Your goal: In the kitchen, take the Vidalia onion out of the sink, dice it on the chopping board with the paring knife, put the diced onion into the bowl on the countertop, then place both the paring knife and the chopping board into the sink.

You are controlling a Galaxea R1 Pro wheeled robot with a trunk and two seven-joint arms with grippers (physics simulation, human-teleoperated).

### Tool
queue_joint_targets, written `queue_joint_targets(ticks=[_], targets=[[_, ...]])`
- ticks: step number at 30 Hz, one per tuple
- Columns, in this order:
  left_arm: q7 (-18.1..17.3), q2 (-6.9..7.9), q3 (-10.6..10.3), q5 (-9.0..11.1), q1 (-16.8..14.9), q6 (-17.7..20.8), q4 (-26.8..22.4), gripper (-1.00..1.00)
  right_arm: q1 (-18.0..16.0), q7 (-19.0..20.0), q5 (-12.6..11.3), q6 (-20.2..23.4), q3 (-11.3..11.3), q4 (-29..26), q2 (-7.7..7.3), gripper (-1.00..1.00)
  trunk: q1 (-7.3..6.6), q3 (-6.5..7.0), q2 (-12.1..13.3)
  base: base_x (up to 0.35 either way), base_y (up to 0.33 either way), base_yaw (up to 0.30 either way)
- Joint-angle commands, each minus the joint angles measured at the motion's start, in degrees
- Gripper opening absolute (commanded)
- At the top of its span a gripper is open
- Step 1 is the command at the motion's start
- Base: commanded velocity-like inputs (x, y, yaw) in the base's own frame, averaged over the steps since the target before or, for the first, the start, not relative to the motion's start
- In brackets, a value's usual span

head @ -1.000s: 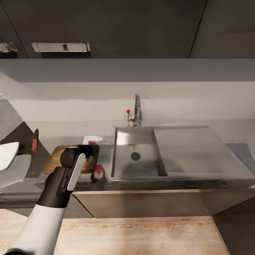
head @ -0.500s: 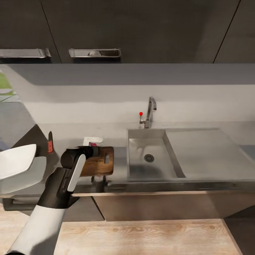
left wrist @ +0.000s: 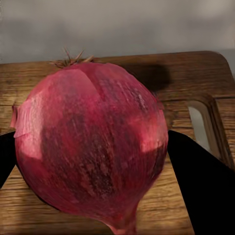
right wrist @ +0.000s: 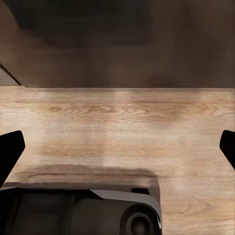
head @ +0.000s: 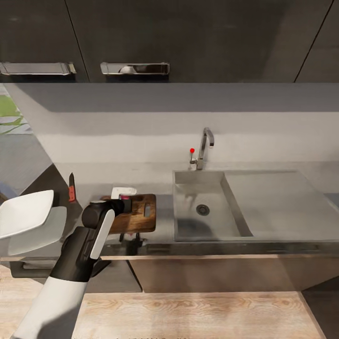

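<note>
The onion (left wrist: 90, 147) sits clamped between the two dark fingers of the left end effector (left wrist: 93, 161), just above the chopping board (left wrist: 196, 88). The right end effector (right wrist: 117, 142) is spread wide with nothing in it, over wood floor. If the onion is let go while off the wood, being round it may roll off the board (head: 136, 214) onto the tabletop (head: 162, 221) or toward the sink (head: 202, 212). The knife (head: 71, 190) and bowl (head: 26, 212) lie to the left, near enough for the arm's elbow to bump them.

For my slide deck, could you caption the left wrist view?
Left gripper holds the red onion above the chopping board, jaws closed on its sides.
</note>
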Motion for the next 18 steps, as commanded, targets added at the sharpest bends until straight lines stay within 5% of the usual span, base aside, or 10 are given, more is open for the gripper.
queue_joint_targets(ticks=[1,18], targets=[[0.7,0.0,-0.1,0.5,0.0,0.2,0.0,-1.0,0.0,0.2,0.4,-0.1,-0.3,-0.1,0.06,1.0,0.03,-0.18,-0.1,0.0,0.0,0.099],[0.7,0.0,-0.1,0.5,0.0,0.1,0.4,-1.0,0.0,0.2,0.4,-0.1,-0.2,-0.1,0.04,1.0,0.03,-0.83,-0.1,0.0,0.008,0.048]])
